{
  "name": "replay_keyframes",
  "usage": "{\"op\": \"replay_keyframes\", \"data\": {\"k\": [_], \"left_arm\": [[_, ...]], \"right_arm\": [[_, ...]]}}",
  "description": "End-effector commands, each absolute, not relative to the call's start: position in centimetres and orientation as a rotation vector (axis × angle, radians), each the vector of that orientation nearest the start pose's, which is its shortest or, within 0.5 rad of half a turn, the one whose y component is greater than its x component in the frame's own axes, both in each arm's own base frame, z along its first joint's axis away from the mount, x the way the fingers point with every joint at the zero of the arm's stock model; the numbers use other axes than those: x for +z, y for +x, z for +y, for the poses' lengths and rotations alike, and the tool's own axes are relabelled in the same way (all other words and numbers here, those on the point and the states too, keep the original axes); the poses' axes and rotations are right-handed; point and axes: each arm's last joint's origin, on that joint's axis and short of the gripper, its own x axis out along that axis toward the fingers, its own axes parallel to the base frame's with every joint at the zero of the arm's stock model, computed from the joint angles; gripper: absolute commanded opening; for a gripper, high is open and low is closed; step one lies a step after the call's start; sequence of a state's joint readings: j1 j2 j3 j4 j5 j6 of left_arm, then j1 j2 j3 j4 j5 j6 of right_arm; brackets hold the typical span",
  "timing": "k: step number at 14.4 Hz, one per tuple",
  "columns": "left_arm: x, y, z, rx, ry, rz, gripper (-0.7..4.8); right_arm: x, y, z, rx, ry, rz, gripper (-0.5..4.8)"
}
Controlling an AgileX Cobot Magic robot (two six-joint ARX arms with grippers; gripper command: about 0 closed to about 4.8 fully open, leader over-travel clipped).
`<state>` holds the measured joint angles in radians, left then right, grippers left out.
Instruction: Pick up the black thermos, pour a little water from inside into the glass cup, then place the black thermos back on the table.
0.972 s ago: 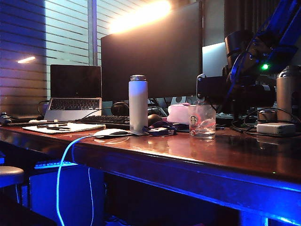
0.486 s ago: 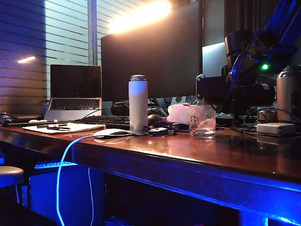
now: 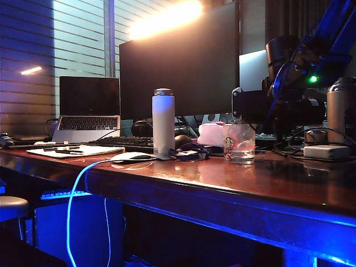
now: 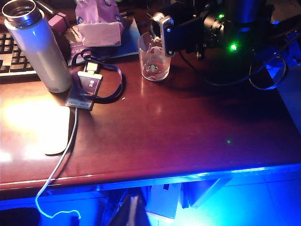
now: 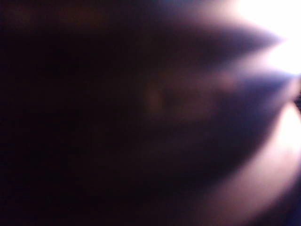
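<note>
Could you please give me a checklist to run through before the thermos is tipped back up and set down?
1. Right gripper grips the black thermos, which is held level in the air: ok.
2. Thermos mouth over the glass cup: ok.
3. A little water in the cup: cannot tell.
4. Bare table in front of the cup for setting down: ok.
5. White bottle stands apart from the cup: ok.
6. Left gripper out of the way: ok.

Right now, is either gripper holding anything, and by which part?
The right gripper holds the black thermos level over the glass cup, gripping its body near the mouth end. The left gripper is shut and empty.
</note>
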<state>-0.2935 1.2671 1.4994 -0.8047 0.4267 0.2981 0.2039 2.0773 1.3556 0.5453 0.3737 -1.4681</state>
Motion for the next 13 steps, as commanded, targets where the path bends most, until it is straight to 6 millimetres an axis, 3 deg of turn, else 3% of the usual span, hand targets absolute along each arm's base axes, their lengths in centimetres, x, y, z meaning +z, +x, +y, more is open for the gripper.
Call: {"op": "replay_keyframes", "data": {"k": [1,6,13], "left_arm": [[42.20,22.97,-8.21,-0.787,0.238,0.460,-0.03],[42.20,22.97,-8.21,-0.787,0.238,0.459,-0.03],[42.20,22.97,-8.21,-0.787,0.238,0.459,-0.03]], "right_arm": [[21.19,45.74,8.45,-0.051,-1.499,0.220,0.32],[21.07,45.68,8.81,-0.023,-1.357,0.192,0.32],[21.16,45.59,9.23,-0.057,-0.940,0.168,0.31]]}}
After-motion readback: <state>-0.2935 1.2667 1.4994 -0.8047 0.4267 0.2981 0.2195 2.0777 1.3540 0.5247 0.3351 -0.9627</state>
